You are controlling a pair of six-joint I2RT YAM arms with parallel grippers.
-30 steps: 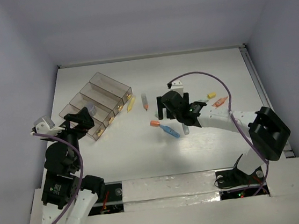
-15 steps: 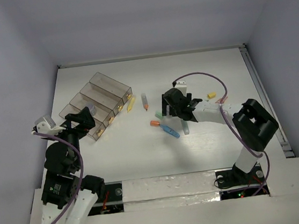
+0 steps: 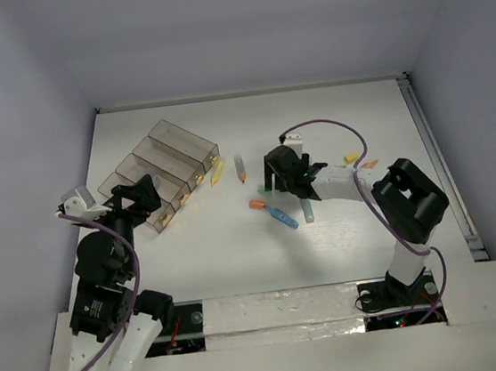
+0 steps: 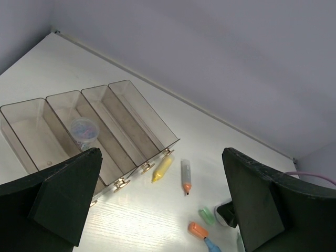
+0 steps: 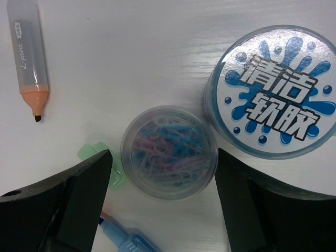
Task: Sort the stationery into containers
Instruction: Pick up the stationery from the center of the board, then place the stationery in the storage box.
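Observation:
My right gripper [image 5: 164,157] points down at the table with its jaws open on either side of a small clear round tub of coloured paper clips [image 5: 169,152]. A bigger round tub with a blue splash label [image 5: 273,100] stands right beside it. Around them lie a grey pen with an orange tip [image 5: 27,58], a green cap [image 5: 102,163] and a blue pen [image 5: 126,241]. In the top view this gripper [image 3: 283,174] is mid-table. My left gripper [image 4: 163,194] hangs open and empty above the near end of the row of smoky containers [image 4: 142,113]. One compartment holds a small round tub [image 4: 83,131].
A yellow pen [image 3: 218,171] lies at the containers' [image 3: 191,138] clasps. An orange cap [image 3: 257,205] and a clear pen [image 3: 306,210] lie near the right gripper. A yellow piece [image 3: 350,157] and an orange pen [image 3: 368,165] sit further right, by the right arm.
My right gripper has come down and slightly left over the paper-clip tub, and its jaws have narrowed around it. The left arm has barely moved.

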